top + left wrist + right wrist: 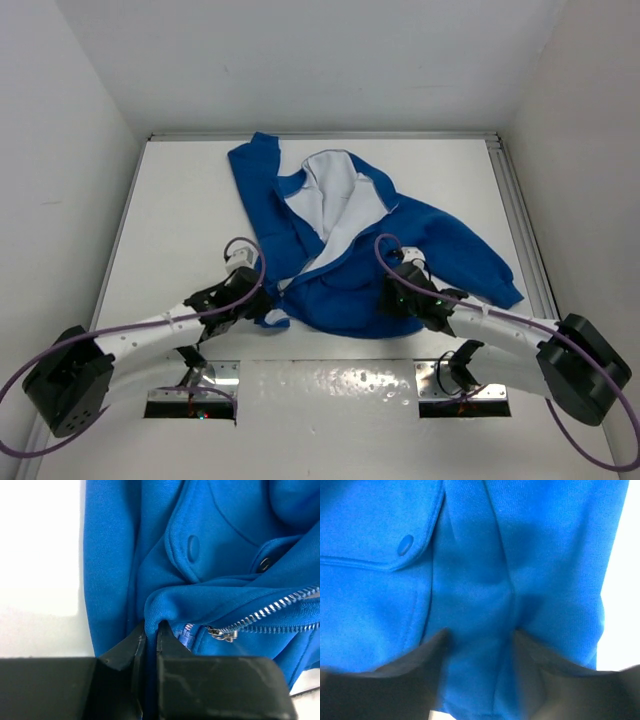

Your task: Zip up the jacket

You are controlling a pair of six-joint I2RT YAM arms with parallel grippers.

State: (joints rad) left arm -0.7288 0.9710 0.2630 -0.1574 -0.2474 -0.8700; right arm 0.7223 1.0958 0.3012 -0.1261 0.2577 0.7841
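The left gripper is pinched shut on the hem of the jacket, spread on the table, beside its zipper slider, while the right gripper is closing over blue fabric; hem anchoring is judged underway, and the slider must be grasped next.

On your left wrist view the zipper runs off the right edge, and the left gripper hides the fold it pinches. On your right wrist view the 2 fingers of the right gripper are blurred, and the jacket spills past the top and left edges. From above, both wrists cover the fingertips, and the zipper teeth are too small to follow.
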